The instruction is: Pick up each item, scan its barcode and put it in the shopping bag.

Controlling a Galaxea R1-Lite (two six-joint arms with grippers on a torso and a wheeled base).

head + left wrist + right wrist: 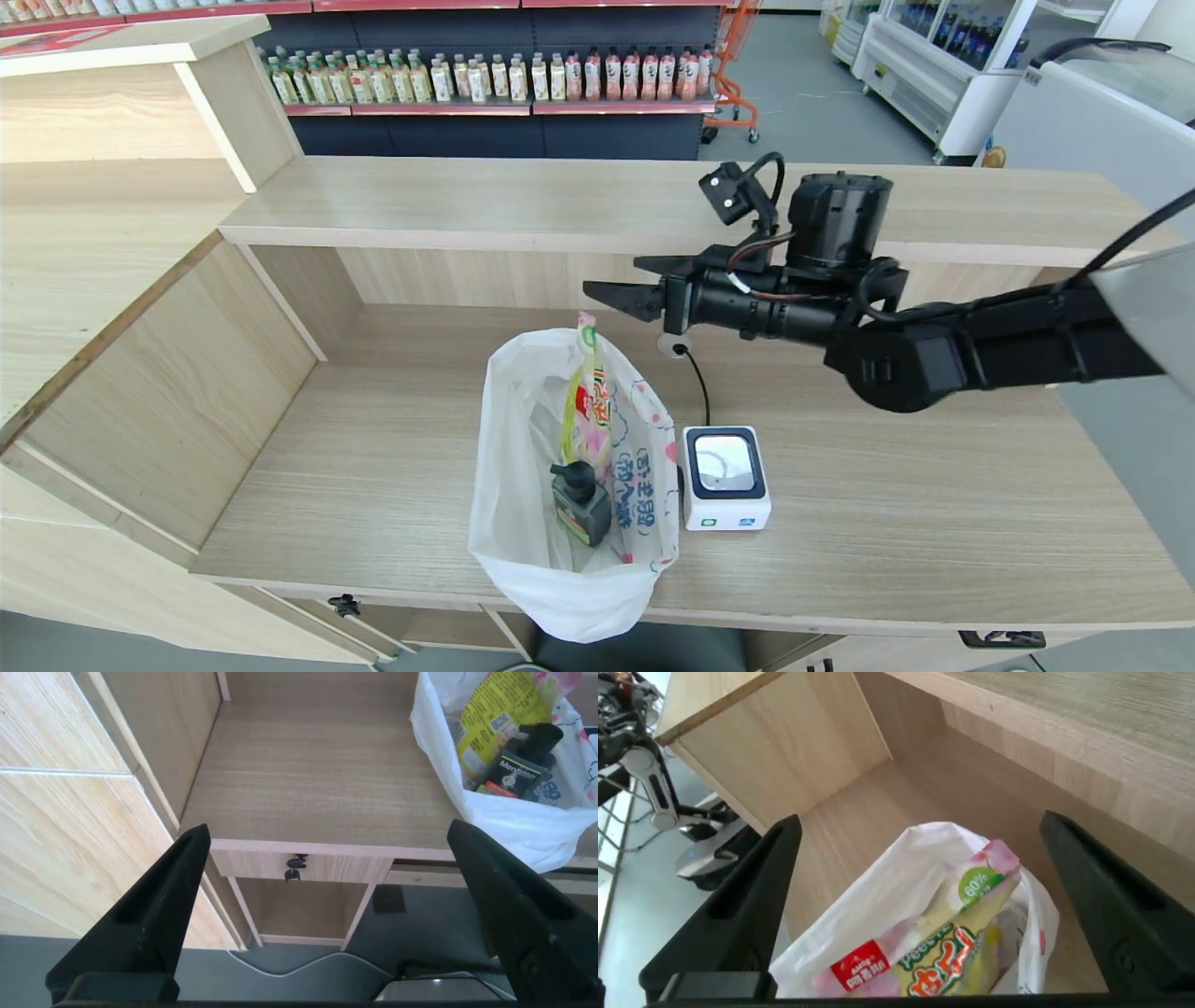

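The tall snack packet (586,401) stood on end in the white shopping bag (523,560) on the counter (934,523), its top poking out. The dark pump bottle (581,504) sat in front of it, pump upward. The barcode scanner (725,478) stood just beside the bag. The right gripper (616,278) hovered above the bag, spread and empty. The left gripper (329,835) gaped wide, holding nothing.

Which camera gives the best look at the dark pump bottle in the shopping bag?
The head view: the pump bottle sits in the open shopping bag, seen from pump head to base. The left wrist view catches the bottle with its base hidden by the bag. The right wrist view gives the snack packet instead.
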